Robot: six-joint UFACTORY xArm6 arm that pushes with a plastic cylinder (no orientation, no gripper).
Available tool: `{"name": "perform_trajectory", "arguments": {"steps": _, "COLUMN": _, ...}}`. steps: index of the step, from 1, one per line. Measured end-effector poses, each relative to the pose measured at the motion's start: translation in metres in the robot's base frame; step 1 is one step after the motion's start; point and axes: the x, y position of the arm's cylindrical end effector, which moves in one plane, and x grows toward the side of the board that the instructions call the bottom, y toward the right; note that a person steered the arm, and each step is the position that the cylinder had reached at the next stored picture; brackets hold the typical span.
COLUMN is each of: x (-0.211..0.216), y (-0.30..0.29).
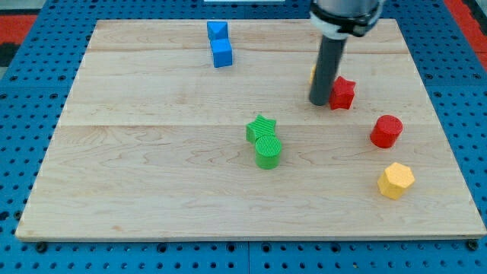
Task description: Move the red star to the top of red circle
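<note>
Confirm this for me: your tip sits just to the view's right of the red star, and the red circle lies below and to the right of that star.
Not quite. In the camera view my tip sits just to the view's left of the red star, not its right. The rest holds: the red circle lies below and to the right of that star.

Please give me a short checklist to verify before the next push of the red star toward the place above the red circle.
1. My tip beside the red star, on its left: ok.
2. Tip actually touching the star: cannot tell.
3. Red star already at the view's top side of the red circle: not ok, it sits up and left.
4. Path rightward free of blocks: ok.
5. Yellow block behind the rod, its shape: cannot tell.
</note>
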Motion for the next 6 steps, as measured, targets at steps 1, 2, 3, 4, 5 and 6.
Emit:
{"name": "perform_trajectory", "arguments": {"steps": 1, "x": -0.012, "y": -0.001}}
{"name": "perform_trajectory", "arguments": {"steps": 2, "x": -0.020, "y": 0.037}}
{"name": "perform_trajectory", "arguments": {"steps": 3, "x": -0.024, "y": 0.043}}
{"name": "perform_trajectory", "arguments": {"steps": 4, "x": -0.024, "y": 0.065}}
{"name": "perform_trajectory", "arguments": {"steps": 5, "x": -0.023, "y": 0.066}}
{"name": "perform_trajectory", "arguments": {"steps": 6, "x": -0.007, "y": 0.091}}
